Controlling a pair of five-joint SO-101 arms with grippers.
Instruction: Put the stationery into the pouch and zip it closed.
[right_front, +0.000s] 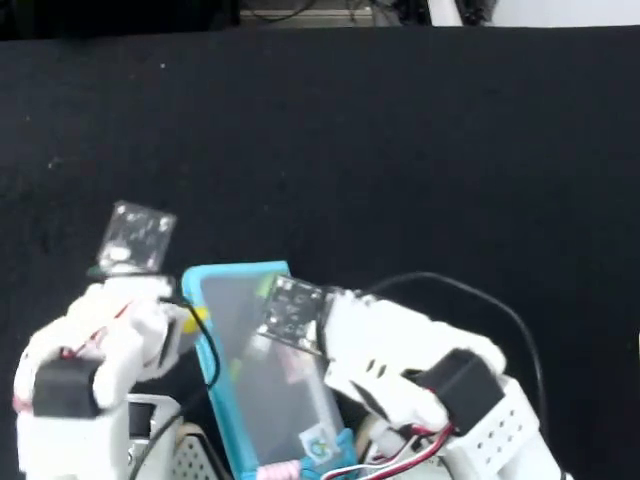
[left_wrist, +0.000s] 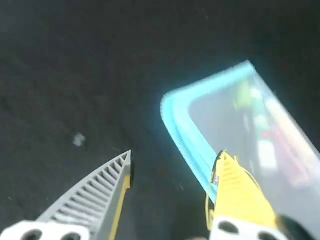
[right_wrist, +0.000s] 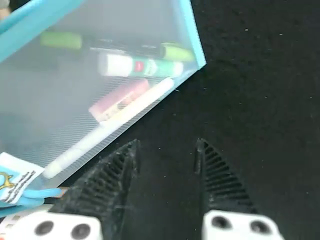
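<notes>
Right gripper (right_wrist: 167, 142): my fingers (right_wrist: 112, 172) spread, empty, over bare table (right_front: 400, 150) just beside the pouch (right_wrist: 196, 47) corner.
Left gripper (left_wrist: 174, 155): wide open too, yellow finger (left_wrist: 240, 192) at the blue edge, guessing to pin it for zipping.
Pouch: flat between my two arms.
Stationery (right_wrist: 120, 100): glue stick (right_wrist: 140, 66) and pens (right_wrist: 110, 127) already inside; zip state, can't tell tbh.
</notes>
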